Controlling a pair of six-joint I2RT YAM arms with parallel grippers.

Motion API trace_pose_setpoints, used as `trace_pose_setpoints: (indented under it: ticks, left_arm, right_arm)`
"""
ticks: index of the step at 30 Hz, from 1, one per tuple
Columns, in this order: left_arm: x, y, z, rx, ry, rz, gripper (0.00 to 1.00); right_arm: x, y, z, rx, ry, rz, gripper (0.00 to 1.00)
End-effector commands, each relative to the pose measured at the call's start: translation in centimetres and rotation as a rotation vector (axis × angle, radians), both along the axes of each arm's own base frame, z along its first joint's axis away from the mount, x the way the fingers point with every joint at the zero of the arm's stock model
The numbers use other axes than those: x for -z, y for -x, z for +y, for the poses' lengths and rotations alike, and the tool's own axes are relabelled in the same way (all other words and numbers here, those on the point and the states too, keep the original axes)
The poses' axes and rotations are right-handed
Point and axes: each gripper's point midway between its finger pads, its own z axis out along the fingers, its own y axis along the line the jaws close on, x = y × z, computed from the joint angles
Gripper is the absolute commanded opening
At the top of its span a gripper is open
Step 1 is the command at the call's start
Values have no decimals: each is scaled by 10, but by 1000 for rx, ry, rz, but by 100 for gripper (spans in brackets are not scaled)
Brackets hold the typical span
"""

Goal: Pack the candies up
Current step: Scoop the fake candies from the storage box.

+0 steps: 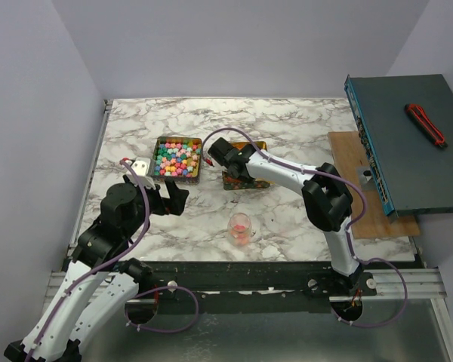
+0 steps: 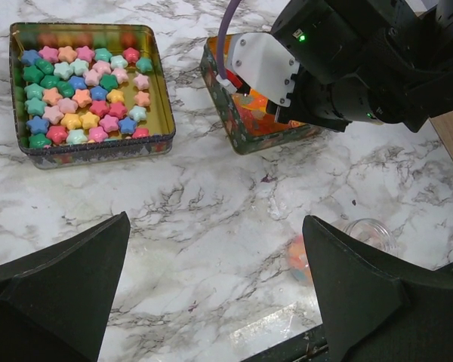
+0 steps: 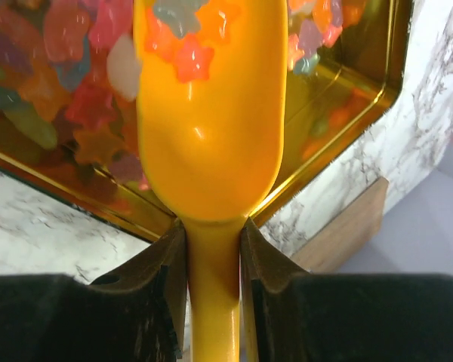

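Observation:
Pastel star candies fill the left tin. The right tin holds glossy jelly candies. My right gripper is over that tin, shut on the handle of the yellow-orange scoop. The scoop's bowl carries a few jellies. A small clear jar with some candies stands near the table's front edge. My left gripper hovers open over bare marble, left of the jar, holding nothing.
A wooden board lies at the table's right side. Over it sits a dark teal box with a red and black cutter on top. The right arm's black body looms over the right tin.

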Motion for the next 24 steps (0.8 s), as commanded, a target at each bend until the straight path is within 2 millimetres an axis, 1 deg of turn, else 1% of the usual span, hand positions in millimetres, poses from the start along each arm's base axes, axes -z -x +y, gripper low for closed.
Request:
trace_pose_setpoints:
  ticks: [1,7,11,16,23,24]
  left_arm:
    - [7,-4,2,-16,-25,10,99]
    - [10,-5,2,-17,-31,19,99]
    - [11,-6,2,-19,-35,23,99]
    - [12,-6,2,-23,-39,27,99]
    - [16,-8,2,-24,-48,38,99]
    - [16,-8,2,-25,-50,41,99]
  right_arm:
    - [28,11,29,-31,-127,74,1]
    - [29,0,48,-2,-241,43,1]
    - [28,-8,56,29,-330,26,1]
    - [28,-14,57,95,-444,27,1]
    - [35,-17,58,182,-594,52,1]
    - [34,-18,59,188,-618,49,1]
